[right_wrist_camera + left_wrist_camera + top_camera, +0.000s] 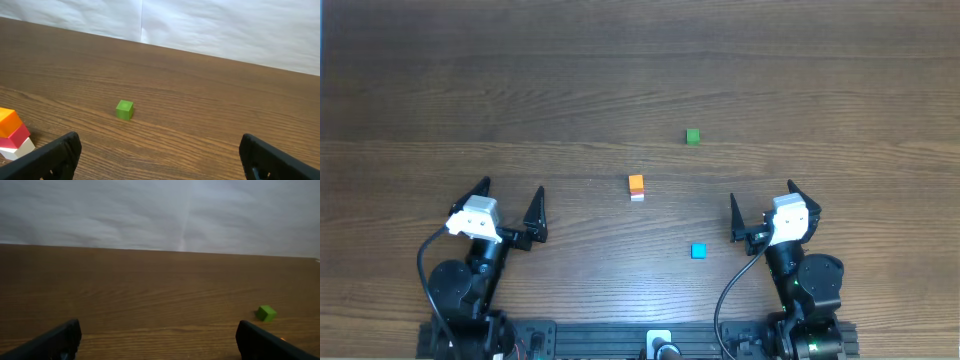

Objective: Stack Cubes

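The left gripper (512, 188) and right gripper (761, 192) stand spread, empty. The blue cube (698, 251) lies near the right one's left side, the green cube (693, 136) farther ahead. They look light, rigid and smooth: pinch opposite flat faces squarely

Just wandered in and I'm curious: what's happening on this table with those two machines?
Two robot arms are set to stack small cubes on a brown wooden table. A short stack, with an orange cube on top, stands in the middle. A small green cube and a small blue cube lie loose, apart from it. The left hand and the right hand are both open, holding nothing.
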`<action>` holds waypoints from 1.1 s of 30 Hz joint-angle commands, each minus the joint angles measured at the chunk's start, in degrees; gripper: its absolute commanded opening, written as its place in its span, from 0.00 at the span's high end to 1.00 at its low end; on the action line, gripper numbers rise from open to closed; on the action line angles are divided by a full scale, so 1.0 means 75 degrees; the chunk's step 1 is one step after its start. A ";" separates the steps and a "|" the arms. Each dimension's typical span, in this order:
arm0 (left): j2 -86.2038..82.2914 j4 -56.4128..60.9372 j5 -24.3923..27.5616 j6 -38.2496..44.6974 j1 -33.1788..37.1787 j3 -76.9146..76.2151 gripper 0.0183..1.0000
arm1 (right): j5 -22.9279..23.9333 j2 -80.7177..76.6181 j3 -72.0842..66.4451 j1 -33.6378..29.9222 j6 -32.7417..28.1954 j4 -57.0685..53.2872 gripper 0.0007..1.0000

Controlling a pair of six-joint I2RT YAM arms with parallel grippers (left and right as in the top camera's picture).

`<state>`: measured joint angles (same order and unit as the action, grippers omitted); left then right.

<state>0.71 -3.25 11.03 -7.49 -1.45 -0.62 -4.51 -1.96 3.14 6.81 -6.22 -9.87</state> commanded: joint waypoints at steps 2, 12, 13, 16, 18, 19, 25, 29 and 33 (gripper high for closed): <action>-0.0073 -0.0015 0.0067 0.0143 0.0026 0.0038 0.00 | 0.0006 0.0023 0.0009 0.0035 -0.0009 -0.0096 0.01; -0.0070 -0.0015 0.0067 0.0143 0.0026 0.0038 0.00 | 0.0006 0.0023 0.0009 0.0035 -0.0009 -0.0096 0.01; -0.0070 -0.0015 0.0067 0.0143 0.0026 0.0038 0.00 | 0.0006 0.0023 0.0009 0.0035 -0.0009 -0.0096 0.01; -0.0070 -0.0015 0.0067 0.0143 0.0026 0.0038 0.00 | 0.0006 0.0023 0.0009 0.0035 -0.0009 -0.0096 0.01; -0.0070 -0.0015 0.0067 0.0143 0.0026 0.0038 0.00 | 0.0006 0.0023 0.0009 0.0035 -0.0009 -0.0096 0.01; -0.0073 -0.0015 0.0067 0.0143 0.0026 0.0038 0.00 | 0.0006 0.0023 0.0009 0.0035 -0.0009 -0.0096 0.01; -0.0070 -0.0015 0.0067 0.0143 0.0026 0.0038 0.00 | 0.0006 0.0023 0.0009 0.0035 -0.0012 -0.0070 0.01; -0.0070 -0.0015 0.0067 0.0143 0.0026 0.0038 0.00 | -0.0052 0.0026 0.0006 0.0131 0.0114 0.0729 0.01; -0.0070 -0.0015 0.0067 0.0143 0.0026 0.0038 0.00 | -0.0309 -0.0265 0.0090 0.0105 0.0603 0.1192 0.01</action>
<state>0.67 -3.25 11.00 -7.46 -1.45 -0.62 -4.71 -2.17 3.11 7.25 -4.58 -2.09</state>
